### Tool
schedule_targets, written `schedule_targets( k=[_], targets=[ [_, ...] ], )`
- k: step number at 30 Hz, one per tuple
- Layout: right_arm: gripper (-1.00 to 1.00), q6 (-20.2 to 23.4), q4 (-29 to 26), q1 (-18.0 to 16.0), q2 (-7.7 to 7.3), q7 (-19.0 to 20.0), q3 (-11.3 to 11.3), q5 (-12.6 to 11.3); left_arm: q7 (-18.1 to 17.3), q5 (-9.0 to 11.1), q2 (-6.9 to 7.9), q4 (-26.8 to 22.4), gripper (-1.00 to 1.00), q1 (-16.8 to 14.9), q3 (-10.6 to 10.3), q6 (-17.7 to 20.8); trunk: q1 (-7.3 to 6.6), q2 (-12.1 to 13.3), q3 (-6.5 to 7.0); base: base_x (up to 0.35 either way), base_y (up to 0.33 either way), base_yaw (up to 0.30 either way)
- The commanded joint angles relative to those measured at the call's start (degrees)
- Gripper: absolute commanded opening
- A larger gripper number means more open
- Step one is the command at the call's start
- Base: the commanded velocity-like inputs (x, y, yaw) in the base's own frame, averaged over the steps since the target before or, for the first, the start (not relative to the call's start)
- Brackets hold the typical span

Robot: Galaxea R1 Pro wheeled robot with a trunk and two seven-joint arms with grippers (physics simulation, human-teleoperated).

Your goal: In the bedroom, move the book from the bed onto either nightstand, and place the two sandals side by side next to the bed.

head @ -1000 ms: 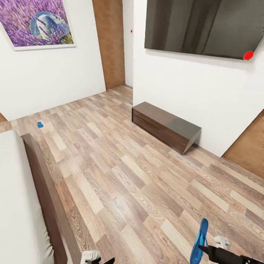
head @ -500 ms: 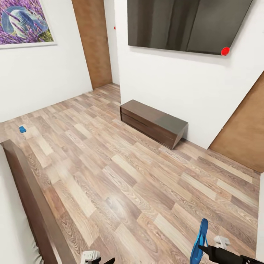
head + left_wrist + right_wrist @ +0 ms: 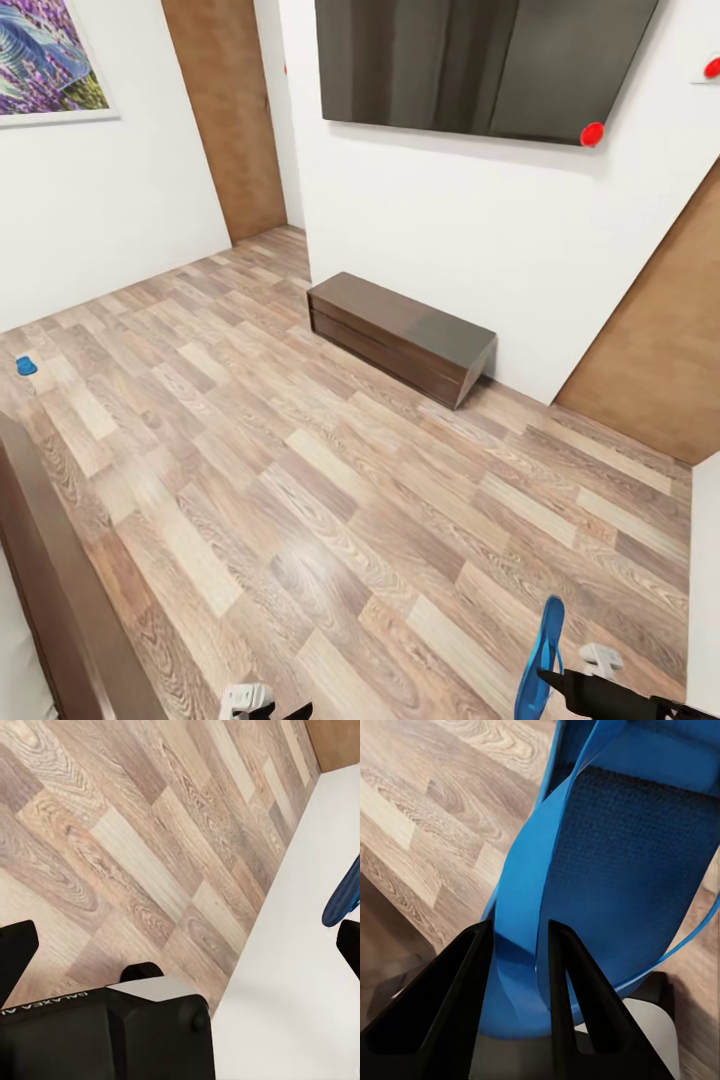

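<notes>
My right gripper is shut on a blue sandal, held on edge low at the right of the head view. In the right wrist view the sandal's strap sits clamped between the two black fingers. A second blue sandal lies on the floor far off at the left. The bed's dark wooden frame runs along the lower left. My left gripper is open with nothing between its fingers, above the plank floor. The book and the nightstand are out of view.
A long low dark-brown bench cabinet stands against the white wall under a big dark screen. Brown doors stand at the back left and the right. Wide wood-plank floor lies between bed and bench.
The whole picture has slid to the left, so the camera has turned rightward. Both grippers keep their places in the picture, and the sandal stays in the right one.
</notes>
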Motion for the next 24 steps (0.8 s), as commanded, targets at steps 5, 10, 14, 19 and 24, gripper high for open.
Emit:
schedule_targets(
  k=[5,10,14,19,24],
  targets=[
    [-1.00,-0.05,0.18,-0.07,0.04,0.44,0.39,-0.53,0.02,0.60,0.02,-0.06,1.00,-0.02,-0.13,0.50,0.03,-0.03,-0.05,0.119,-0.038,-0.001],
    [-1.00,0.72,0.62,-0.25,0.99,-0.84,0.29,-0.35,-0.45,0.65,-0.96,-0.42,1.00,0.93,-1.13,1.36,0.03,-0.03,-0.05,0.009,-0.003,0.000],
    [-1.00,1.75,0.44,-0.20,1.82,-2.56,0.29,-0.39,-0.49,0.68,-1.46,-0.39,1.00,0.94,-1.74,1.21,0.03,-0.03,-0.05,0.000,0.000,0.000],
    [-1.00,3.07,0.30,-0.16,1.67,-4.72,0.29,-0.50,-0.51,0.69,-1.51,-0.38,1.00,0.95,-1.62,1.04,0.03,-0.03,-0.05,0.000,0.000,0.000],
    [-1.00,4.39,0.27,-0.16,1.65,-4.76,0.29,-0.51,-0.51,0.69,-1.42,-0.37,1.00,0.94,-1.51,1.02,0.03,-0.03,-0.05,0.000,0.000,0.000]
  ],
)
